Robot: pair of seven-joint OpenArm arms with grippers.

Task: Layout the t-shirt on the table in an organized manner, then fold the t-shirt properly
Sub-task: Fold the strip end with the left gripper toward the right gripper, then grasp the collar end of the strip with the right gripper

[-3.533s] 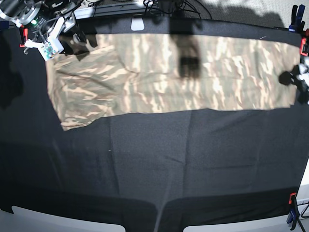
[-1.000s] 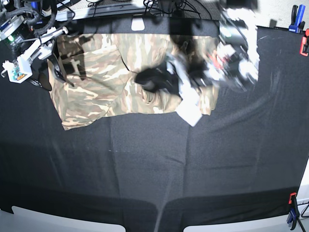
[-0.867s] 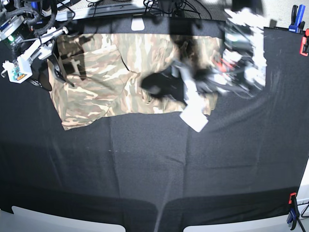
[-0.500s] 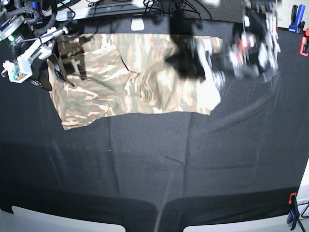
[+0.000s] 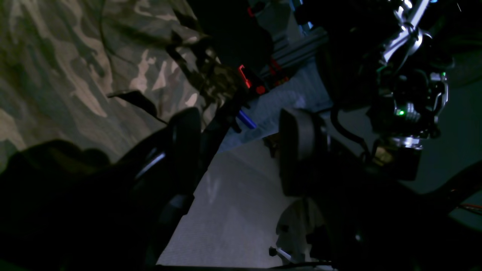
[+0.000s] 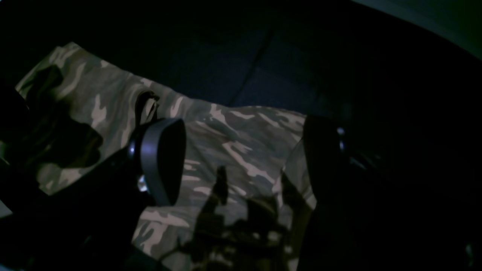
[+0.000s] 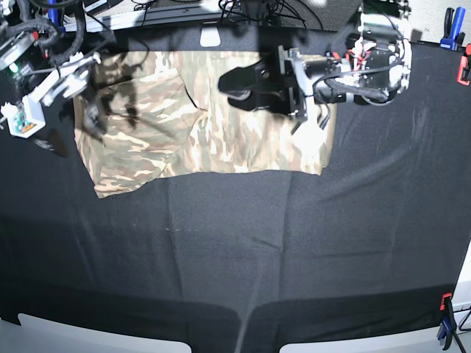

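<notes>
Folded t-shirt (image 7: pixel 199 121) on table (image 7: pixel 243 243); L & R jaws spread, empty; clamp (image 7: pixel 444 312) nearby

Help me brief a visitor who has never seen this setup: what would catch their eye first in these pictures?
The camouflage t-shirt, folded into a short band along the far edge of the black table, stands out most. Over its right end hangs the left gripper, jaws apart and holding nothing. The right gripper, also open, hovers above the shirt's left end.
</notes>
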